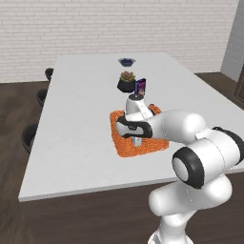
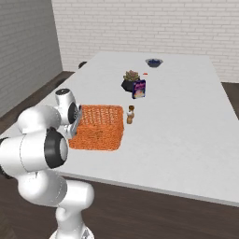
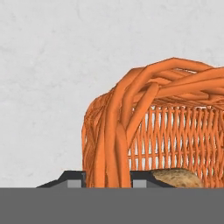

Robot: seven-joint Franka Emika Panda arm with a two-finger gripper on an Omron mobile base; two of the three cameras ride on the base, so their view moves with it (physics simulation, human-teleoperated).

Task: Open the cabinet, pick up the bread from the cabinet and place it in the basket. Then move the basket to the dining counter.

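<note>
In the left base view, the basket (image 1: 138, 135) is seen resting on the dining counter (image 1: 76, 119), so the last step, setting it down, is judged nearly complete; release and a clean upward withdrawal are called for. The arm is bent forward, wrist pointing down at the basket's near side.

In the right base view, the basket (image 2: 98, 127) lies at 3 o'clock of the wrist.

In the hand view, the gripper (image 3: 104, 181) is clamped on the basket's rim (image 3: 113, 144), and the bread (image 3: 177, 178) is seen inside at 5 o'clock.
</note>
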